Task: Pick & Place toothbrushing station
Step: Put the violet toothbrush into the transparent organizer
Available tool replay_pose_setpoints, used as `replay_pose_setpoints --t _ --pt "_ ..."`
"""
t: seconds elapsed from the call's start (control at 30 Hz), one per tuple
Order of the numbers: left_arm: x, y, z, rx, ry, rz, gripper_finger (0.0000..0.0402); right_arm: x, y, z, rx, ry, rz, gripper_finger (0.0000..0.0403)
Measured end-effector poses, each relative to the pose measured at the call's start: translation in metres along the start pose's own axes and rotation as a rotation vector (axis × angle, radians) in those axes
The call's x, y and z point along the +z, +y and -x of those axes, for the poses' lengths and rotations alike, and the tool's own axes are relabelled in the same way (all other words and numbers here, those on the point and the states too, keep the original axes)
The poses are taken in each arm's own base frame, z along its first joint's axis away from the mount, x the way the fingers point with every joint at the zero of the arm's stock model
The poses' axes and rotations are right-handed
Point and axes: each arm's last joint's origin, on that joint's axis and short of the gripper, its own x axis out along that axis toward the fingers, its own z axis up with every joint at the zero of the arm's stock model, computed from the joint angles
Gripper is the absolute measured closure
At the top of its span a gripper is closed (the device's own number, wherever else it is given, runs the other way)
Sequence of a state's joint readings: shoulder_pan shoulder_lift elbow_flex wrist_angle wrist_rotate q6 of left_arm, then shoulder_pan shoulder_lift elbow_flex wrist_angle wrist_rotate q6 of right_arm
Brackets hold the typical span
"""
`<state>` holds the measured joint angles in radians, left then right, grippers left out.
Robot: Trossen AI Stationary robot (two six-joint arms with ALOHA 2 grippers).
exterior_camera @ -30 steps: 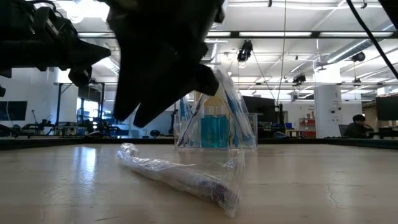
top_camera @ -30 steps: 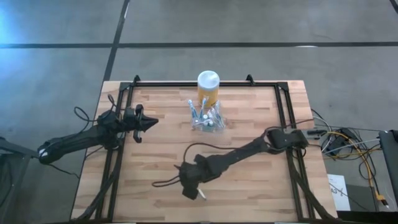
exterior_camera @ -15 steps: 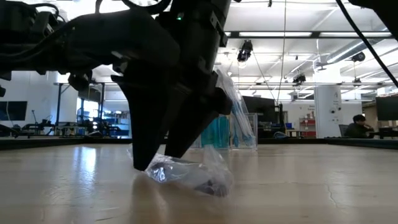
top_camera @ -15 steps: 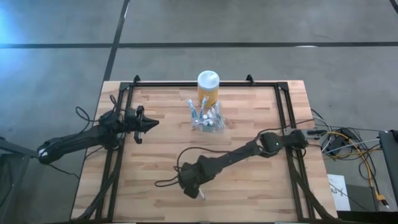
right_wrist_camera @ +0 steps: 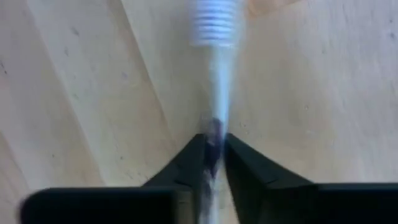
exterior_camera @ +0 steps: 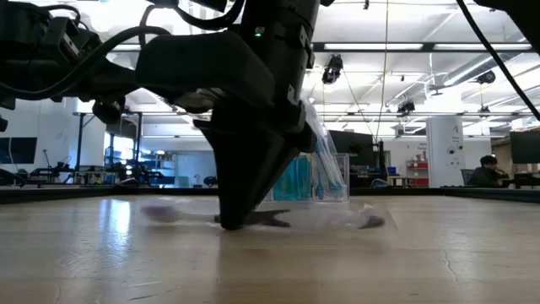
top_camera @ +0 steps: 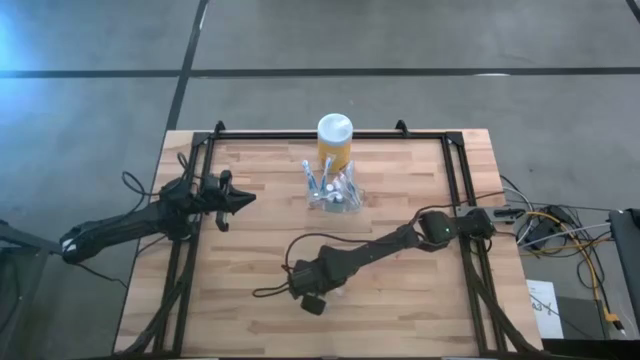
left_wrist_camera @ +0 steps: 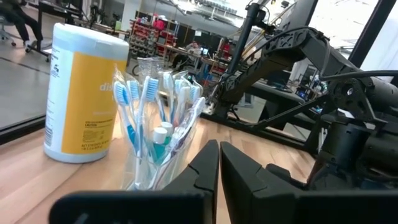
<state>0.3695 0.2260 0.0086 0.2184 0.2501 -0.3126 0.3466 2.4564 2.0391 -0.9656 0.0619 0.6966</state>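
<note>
Right gripper (top_camera: 318,297), at six o'clock on table (top_camera: 260,300), pinched on wrapped toothbrush (right_wrist_camera: 214,81) lying flat, ready for lifting. Clear holder (top_camera: 334,192) at twelve o'clock, before yellow jar (top_camera: 335,140). Left gripper (top_camera: 240,198) closed, waiting at nine o'clock.

1. I am looking into a large robotics lab or workshop hall; the low view shows a high ceiling with exposed beams and strip lights (exterior_camera: 439,46), and cables hanging down.
2. Behind my wooden table (top_camera: 260,250) stand long benches with monitors (exterior_camera: 18,149) and gear; a person (exterior_camera: 483,170) sits at one far off.
3. The left wrist view shows shelving racks (left_wrist_camera: 146,28) and further dark metal rigs (left_wrist_camera: 292,56); the floor (top_camera: 450,35) is bare grey concrete.
</note>
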Motion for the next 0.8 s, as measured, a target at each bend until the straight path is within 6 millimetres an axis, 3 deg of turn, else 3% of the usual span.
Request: replay_pose_setpoints --t 0.07,0.27,0.33,0.47,0.6,0.8 --pt "0.0 0.0 0.0 0.0 0.001 -0.012 0.0381 0.0 0.0 0.001 -0.018 -0.017 0.018 0.038" --pt "0.0 0.0 0.0 0.0 0.001 -0.03 0.0383 -0.006 0.005 0.018 -0.09 -0.092 0.098 0.0386" --pt "0.0 0.0 0.0 -0.003 0.002 -0.032 0.0383 -0.008 0.009 0.033 -0.127 -0.16 0.13 0.0387" --pt "-0.001 -0.004 0.0 -0.129 0.031 -0.078 0.0393 -0.018 0.017 0.085 -0.222 -0.364 0.185 0.0388" --pt "0.002 -0.01 0.001 -0.25 0.024 -0.058 0.0394 -0.034 0.019 0.11 -0.246 -0.489 0.224 0.0388" --pt "0.0 -0.02 0.0 -0.356 0.035 -0.06 0.0382 -0.055 0.017 0.15 -0.058 -0.846 0.301 0.0389"
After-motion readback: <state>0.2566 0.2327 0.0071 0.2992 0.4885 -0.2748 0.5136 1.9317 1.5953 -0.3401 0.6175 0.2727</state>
